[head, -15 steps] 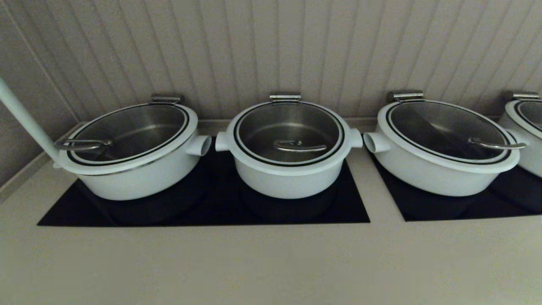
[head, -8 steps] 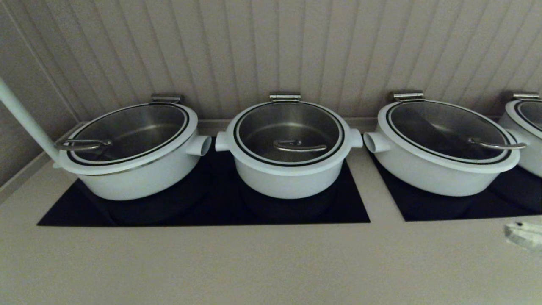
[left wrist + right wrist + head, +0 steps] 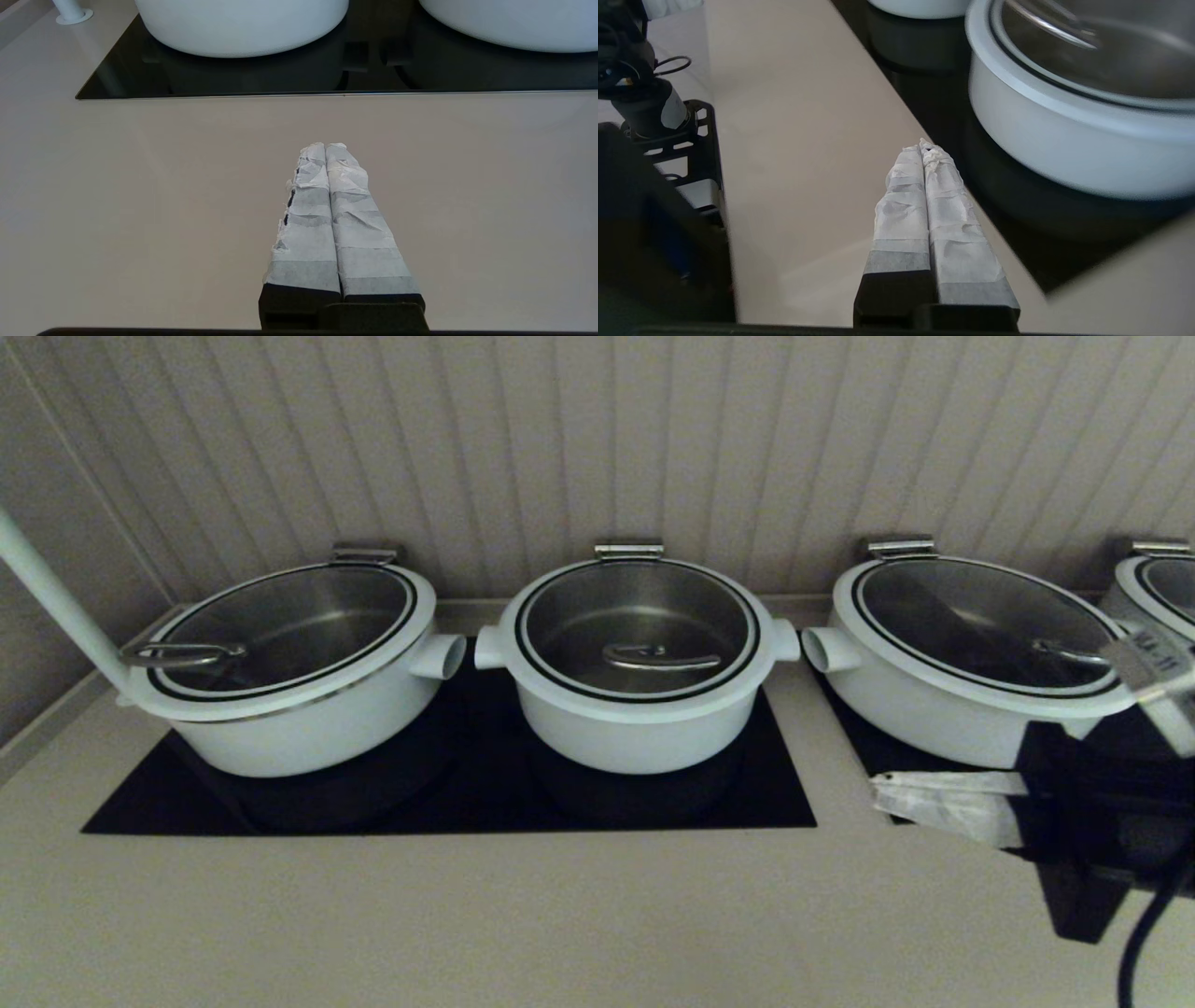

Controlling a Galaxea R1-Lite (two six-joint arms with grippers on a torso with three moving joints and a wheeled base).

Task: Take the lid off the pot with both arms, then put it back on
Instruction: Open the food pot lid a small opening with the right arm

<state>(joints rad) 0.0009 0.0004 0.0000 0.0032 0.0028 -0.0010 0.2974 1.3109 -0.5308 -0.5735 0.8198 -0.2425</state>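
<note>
Head view: right claw at the right edge, low over the table, pale wrapped tips pointing toward the centre, clenched with nothing between them. Pot sits well beyond the tips, toward the middle of the row, on the black cooktop. Lid seated flat on the pot, steel bar handle broadside, untouched. Nearest thing to the right claw is the neighbour pot, just behind it, apart from it; another white pot stands furthest from it, on the far side of the task pot

Right wrist view: fingers pressed together, hanging over the seam of table and cooktop

Left wrist view: left claw also clenched and empty, above bare table, cooktop edge and two pot bases ahead of its tips, well apart
</note>
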